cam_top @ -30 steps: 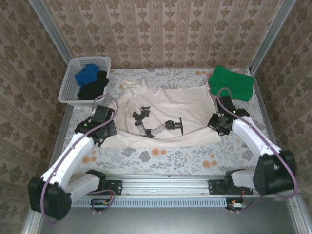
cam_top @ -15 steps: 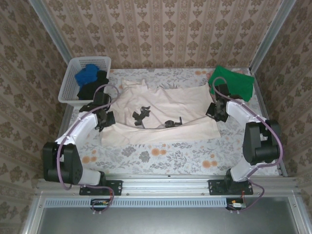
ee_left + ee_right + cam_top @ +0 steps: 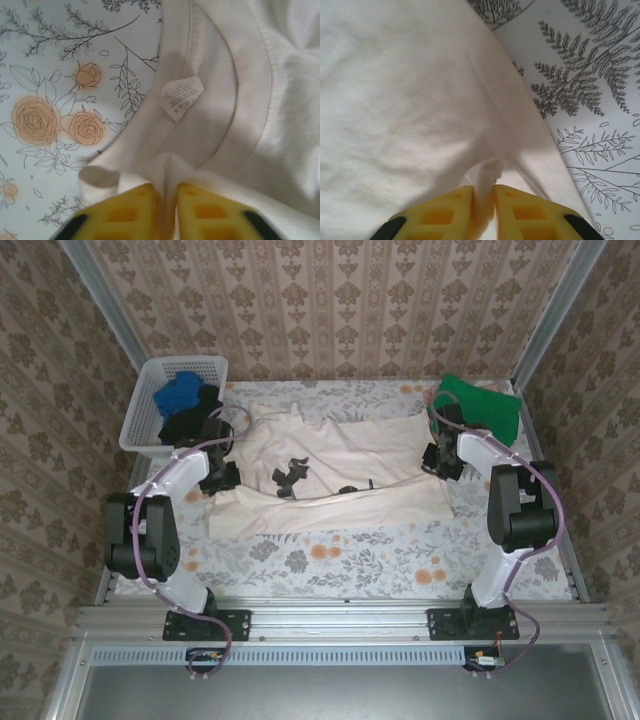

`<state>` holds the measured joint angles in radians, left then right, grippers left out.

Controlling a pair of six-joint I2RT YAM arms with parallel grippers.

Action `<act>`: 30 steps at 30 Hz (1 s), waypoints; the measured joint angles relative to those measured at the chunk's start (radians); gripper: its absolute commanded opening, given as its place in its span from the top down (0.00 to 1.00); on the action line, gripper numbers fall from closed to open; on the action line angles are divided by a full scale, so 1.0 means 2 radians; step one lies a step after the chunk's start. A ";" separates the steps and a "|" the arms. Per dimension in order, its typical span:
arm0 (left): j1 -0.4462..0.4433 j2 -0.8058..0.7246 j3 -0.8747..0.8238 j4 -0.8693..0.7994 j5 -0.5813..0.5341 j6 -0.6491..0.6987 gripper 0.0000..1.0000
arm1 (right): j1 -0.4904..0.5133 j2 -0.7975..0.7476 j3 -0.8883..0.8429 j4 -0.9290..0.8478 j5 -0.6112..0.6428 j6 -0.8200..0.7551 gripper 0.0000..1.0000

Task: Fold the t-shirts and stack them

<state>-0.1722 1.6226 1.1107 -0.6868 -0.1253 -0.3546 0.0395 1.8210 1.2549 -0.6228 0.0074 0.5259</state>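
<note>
- Your left claw (image 3: 167, 192) has its yellow fingers pinched on a raised fold of the large, soft cream t-shirt (image 3: 280, 125), right at the ribbed collar (image 3: 250, 75). The small white care label (image 3: 181, 96) lies just beyond the fingertips.
- Your right claw (image 3: 484, 192) grips a ridge of the same cloth in the same way, close to the shirt's outer edge. The bare fern-printed table cover (image 3: 600, 100) lies just to its right.
- From above, the left claw (image 3: 218, 475) sits at the shirt's left end and the right claw (image 3: 437, 460) at its right end. The cream t-shirt (image 3: 380, 455) lies inward of both, partly folded mid-table.
- The relation that matters is that the shirt's long axis runs left to right, from one claw to the other, with the collar end on the left. Each arm is nearest its own end, so I judge the next fold needs both working together.
- The folded bright green t-shirt (image 3: 480, 408) lies at the far right corner, just behind the right claw and nearer that arm.
- The white plastic lattice basket (image 3: 185, 362) stands at the far left corner, just behind the left claw. It holds a crumpled blue garment (image 3: 180, 395) and a black garment (image 3: 192, 422).
- The count is two claws, each holding cloth, one cream shirt, one green, one blue, one black, and one basket.
</note>
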 measured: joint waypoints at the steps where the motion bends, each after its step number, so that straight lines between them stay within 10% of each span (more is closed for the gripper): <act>1: 0.001 -0.001 0.003 -0.004 0.000 0.003 0.60 | 0.000 -0.001 0.005 -0.003 0.004 -0.003 0.60; 12: 0.008 -0.169 -0.080 0.003 -0.002 -0.015 0.35 | 0.110 -0.155 -0.079 0.015 0.058 -0.030 0.44; 21: 0.009 -0.177 -0.243 0.046 0.043 -0.093 0.36 | 0.182 -0.064 -0.094 0.007 0.067 -0.031 0.45; 30: 0.031 -0.123 -0.210 0.080 0.044 -0.093 0.95 | 0.119 -0.039 -0.110 -0.008 0.067 -0.009 0.47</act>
<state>-0.1104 1.3773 0.6907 -0.5266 -0.0380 -0.5396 0.2783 1.7428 1.0351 -0.6388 0.1417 0.5076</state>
